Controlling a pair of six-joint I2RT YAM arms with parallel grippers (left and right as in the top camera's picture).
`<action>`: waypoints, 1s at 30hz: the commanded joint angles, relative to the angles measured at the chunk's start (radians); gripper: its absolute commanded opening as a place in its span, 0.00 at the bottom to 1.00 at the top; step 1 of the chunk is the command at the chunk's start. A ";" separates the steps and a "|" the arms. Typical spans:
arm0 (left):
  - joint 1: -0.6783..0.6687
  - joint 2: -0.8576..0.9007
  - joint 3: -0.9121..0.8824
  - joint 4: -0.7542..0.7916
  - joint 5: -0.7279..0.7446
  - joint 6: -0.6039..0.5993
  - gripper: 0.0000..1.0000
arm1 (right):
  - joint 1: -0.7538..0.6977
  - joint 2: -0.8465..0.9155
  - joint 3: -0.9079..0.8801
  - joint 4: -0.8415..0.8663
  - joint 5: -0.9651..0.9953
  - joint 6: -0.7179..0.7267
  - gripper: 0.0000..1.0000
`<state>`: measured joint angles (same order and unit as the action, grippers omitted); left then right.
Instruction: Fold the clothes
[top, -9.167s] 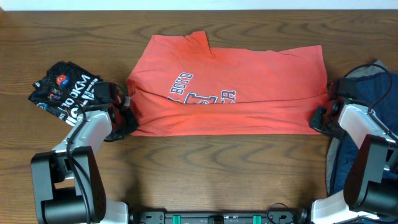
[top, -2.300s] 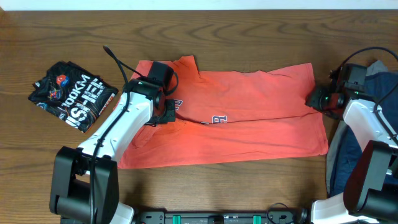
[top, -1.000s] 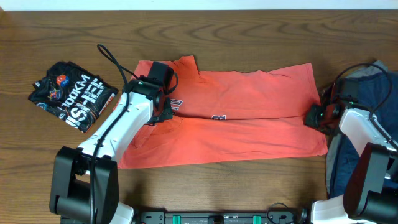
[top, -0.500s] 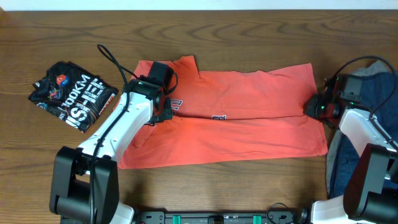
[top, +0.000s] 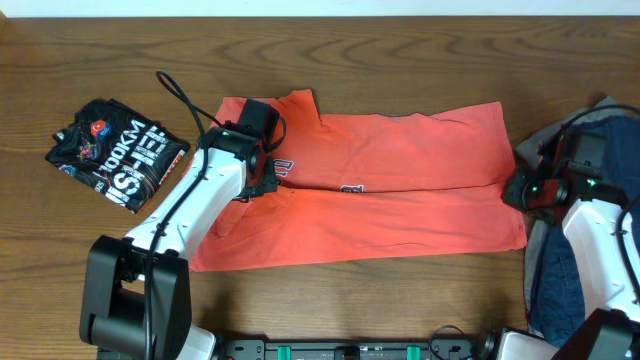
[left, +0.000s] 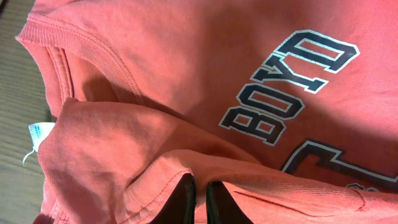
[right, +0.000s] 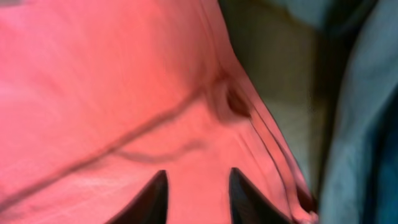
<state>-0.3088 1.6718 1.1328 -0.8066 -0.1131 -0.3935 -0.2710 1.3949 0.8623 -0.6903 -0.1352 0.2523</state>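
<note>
1 tee (top: 400, 215) – lettering (top: 350, 188) half-hidden, R-wrist blurred

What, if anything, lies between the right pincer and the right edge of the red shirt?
Nothing visible does. The right pincer is at the right edge of the red shirt, its jaws apart over bare fabric in the wrist view. The navy and grey clothes lie behind it, farther right, not between.
</note>
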 joint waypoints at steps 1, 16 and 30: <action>0.002 -0.006 0.001 -0.003 -0.033 -0.013 0.09 | -0.005 0.029 -0.029 -0.018 0.031 0.007 0.01; 0.002 -0.006 0.001 -0.014 -0.033 -0.013 0.09 | -0.003 0.211 -0.159 0.287 0.018 0.145 0.01; 0.002 -0.006 0.001 -0.014 -0.032 -0.013 0.09 | -0.004 0.212 -0.158 0.504 -0.095 0.180 0.06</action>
<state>-0.3088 1.6718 1.1328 -0.8146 -0.1143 -0.3935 -0.2710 1.5997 0.7090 -0.2058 -0.2028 0.4026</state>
